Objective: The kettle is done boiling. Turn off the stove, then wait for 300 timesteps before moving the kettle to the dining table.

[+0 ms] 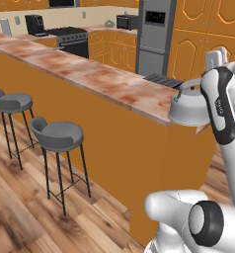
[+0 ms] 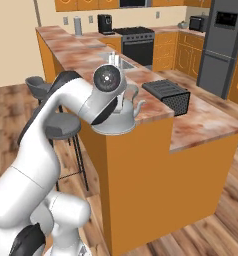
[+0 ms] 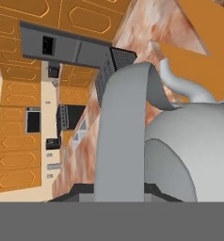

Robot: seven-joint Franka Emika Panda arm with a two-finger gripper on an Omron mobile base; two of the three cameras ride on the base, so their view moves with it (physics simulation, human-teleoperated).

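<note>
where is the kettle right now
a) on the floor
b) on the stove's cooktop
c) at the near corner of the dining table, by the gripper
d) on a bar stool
c: the kettle sits at the corner edge of the dining table, with the gripper shut on its handle; the stove stands far behind.

A long stretch of the dining table (image 1: 90, 74) lies bare towards the far wall, leaving open passage along the marbled top, while the near corner is crowded by the kettle (image 2: 116, 117) at the edge. Just beyond the kettle a dark perforated box (image 2: 168, 96) stands on the top and narrows the way across to the kitchen side, with a sink and tap (image 2: 116, 61) further along. Below the table's outer side, two grey bar stools (image 1: 58, 136) stand against the orange wall, the wooden floor (image 1: 20, 212) around them open.
</note>
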